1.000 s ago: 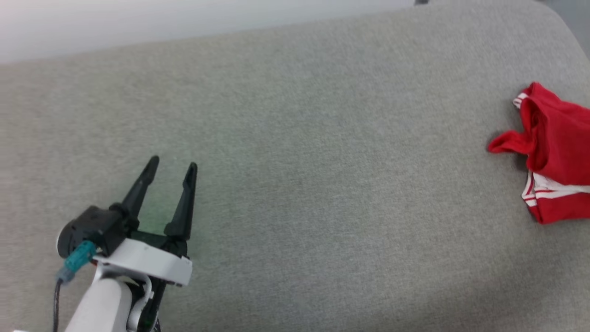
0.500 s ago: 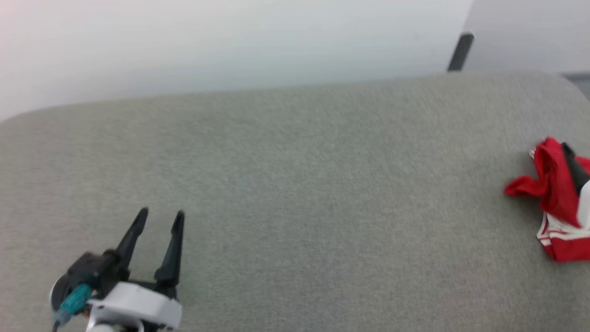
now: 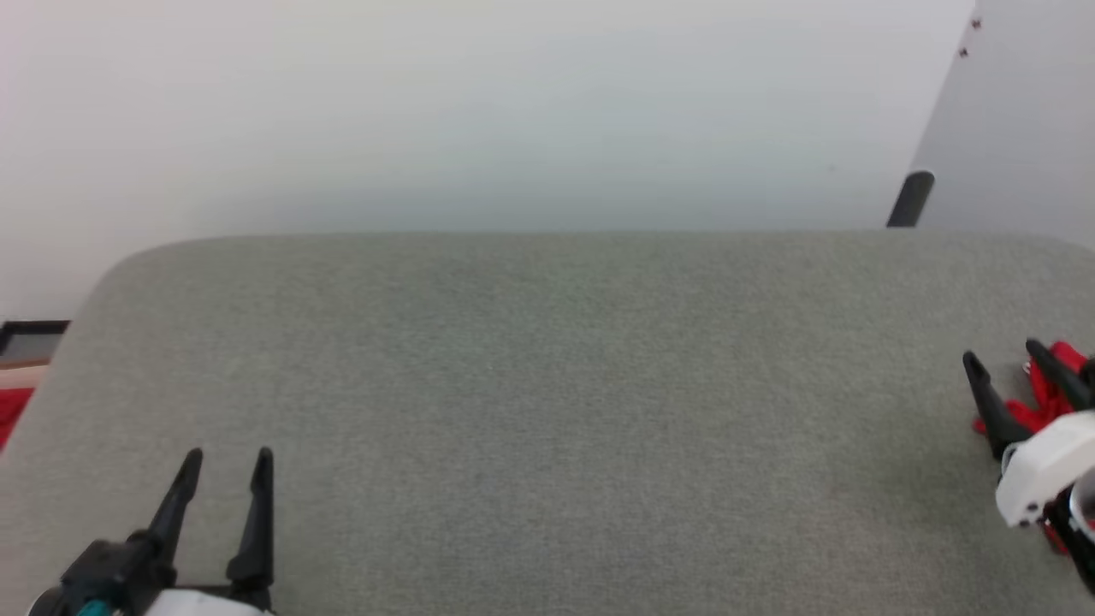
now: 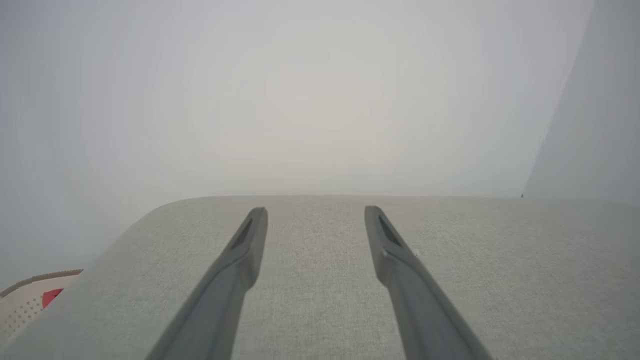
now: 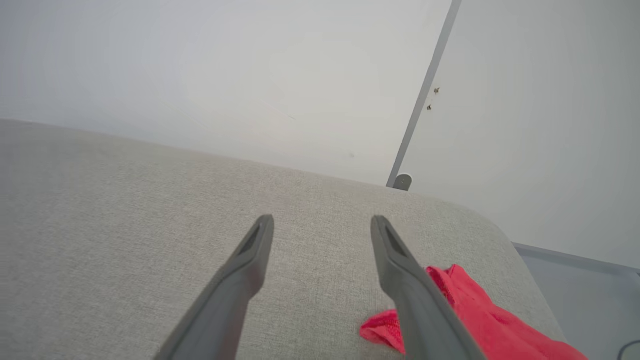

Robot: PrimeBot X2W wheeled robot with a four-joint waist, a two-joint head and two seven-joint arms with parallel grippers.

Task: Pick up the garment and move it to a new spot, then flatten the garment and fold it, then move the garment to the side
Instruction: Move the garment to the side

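The garment (image 3: 1042,395), a crumpled red jersey, lies at the right edge of the grey padded table (image 3: 547,385), mostly hidden behind my right gripper (image 3: 1003,356), which stands open just above it with nothing between its fingers. In the right wrist view the garment (image 5: 480,320) lies bunched beneath and to the right of the right fingertip, while the right gripper (image 5: 322,221) points over bare table. My left gripper (image 3: 227,455) is open at the lower left, far from the garment; the left gripper (image 4: 316,211) has bare grey cloth between its fingers.
A pale wall rises behind the table, with a dark post (image 3: 909,199) at its far right corner. Past the table's left edge sits something red on a pale perforated surface (image 4: 30,307). The table's corners are rounded.
The head camera has tilted up, so the wall now takes the upper part of the view. My right gripper has come into the head view over the garment. Both grippers stay open.
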